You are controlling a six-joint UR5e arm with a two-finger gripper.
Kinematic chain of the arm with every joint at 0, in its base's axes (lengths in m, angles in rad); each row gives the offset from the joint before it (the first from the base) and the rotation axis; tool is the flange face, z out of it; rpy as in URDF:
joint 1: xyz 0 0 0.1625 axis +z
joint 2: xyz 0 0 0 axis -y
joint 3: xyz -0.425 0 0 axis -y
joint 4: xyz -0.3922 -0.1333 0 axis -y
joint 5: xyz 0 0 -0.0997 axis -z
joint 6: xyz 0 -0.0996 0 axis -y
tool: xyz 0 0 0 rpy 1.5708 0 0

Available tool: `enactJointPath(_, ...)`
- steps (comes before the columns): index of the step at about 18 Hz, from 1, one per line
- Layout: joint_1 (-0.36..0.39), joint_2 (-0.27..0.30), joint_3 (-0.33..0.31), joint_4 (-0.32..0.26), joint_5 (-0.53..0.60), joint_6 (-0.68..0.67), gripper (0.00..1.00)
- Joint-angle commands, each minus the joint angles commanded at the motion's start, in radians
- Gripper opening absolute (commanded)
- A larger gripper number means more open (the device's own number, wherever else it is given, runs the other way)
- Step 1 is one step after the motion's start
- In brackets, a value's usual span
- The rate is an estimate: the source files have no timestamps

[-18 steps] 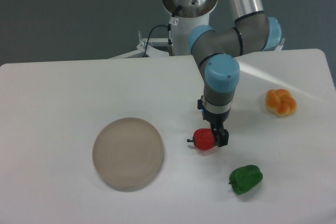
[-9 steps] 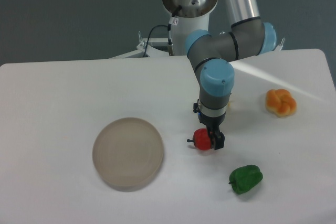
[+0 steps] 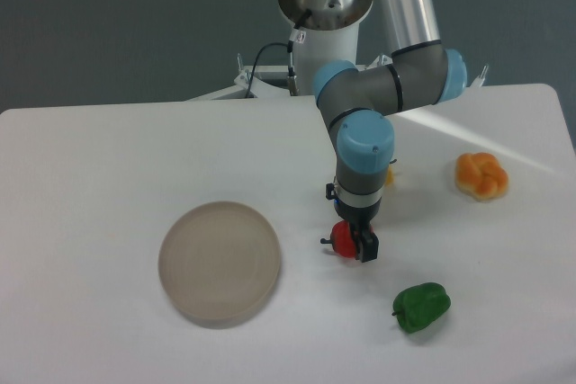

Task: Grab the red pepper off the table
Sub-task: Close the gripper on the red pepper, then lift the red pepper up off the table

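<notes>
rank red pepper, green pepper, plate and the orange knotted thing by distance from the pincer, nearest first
From the pincer:
1. red pepper, right at the pincer, on its left.
2. green pepper, lower right, toward the front edge.
3. round beige plate, to the left.
4. orange knotted item, upper right, only slightly farther.

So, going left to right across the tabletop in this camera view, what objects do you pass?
Round beige plate → small glossy red toy pepper, with the robot's hand at it → green toy pepper → orange knotted bun-like toy.
</notes>
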Motion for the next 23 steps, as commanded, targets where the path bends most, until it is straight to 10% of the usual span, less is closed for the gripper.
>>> enactJointPath(7,0.0,-0.014,0.008,0.0,0.0,0.0,0.98)
enactJointPath(8,0.0,-0.014,0.009,0.0,0.0,0.005,0.79)
enactJointPath(13,0.003,-0.011,0.023,0.0,0.0,0.02,0.57)
enactJointPath(23,0.043,0.02,0.109,-0.064,0.008,0.087,0.55)
